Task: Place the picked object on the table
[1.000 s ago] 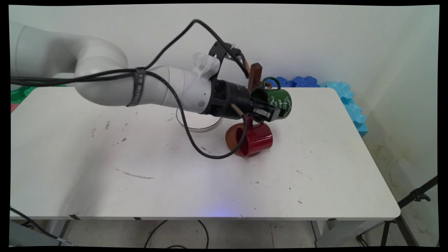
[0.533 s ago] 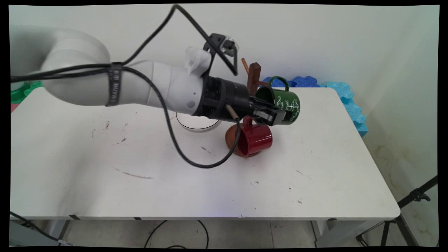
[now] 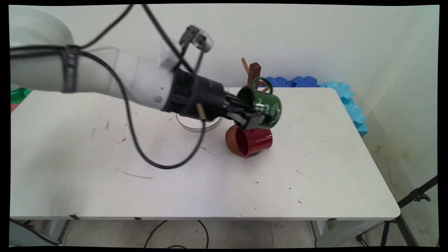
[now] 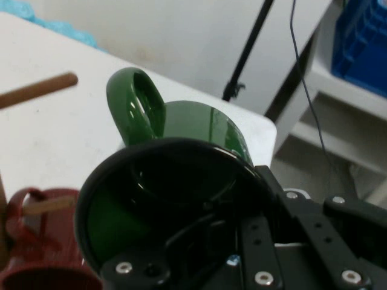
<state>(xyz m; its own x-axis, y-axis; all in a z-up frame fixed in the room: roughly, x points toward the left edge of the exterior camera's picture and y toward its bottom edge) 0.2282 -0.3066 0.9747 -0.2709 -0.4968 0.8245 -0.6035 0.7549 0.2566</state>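
Note:
My gripper is shut on the rim of a dark green mug with white lettering, held on its side in the air with its handle up. In the hand view the green mug fills the middle, its mouth towards the camera and one finger inside the rim. Just below it a red mug hangs on its side from a peg of the brown wooden mug tree. The red mug shows at the lower left of the hand view, with a wooden peg above it.
A round white disc with a dark rim lies on the white table behind my hand. Blue foam pieces line the table's far right edge. A black tripod stands beside the table on the right.
My arm has swung left and up, carrying the green mug from the right of the mug tree to a spot in front of it, just above the red mug.

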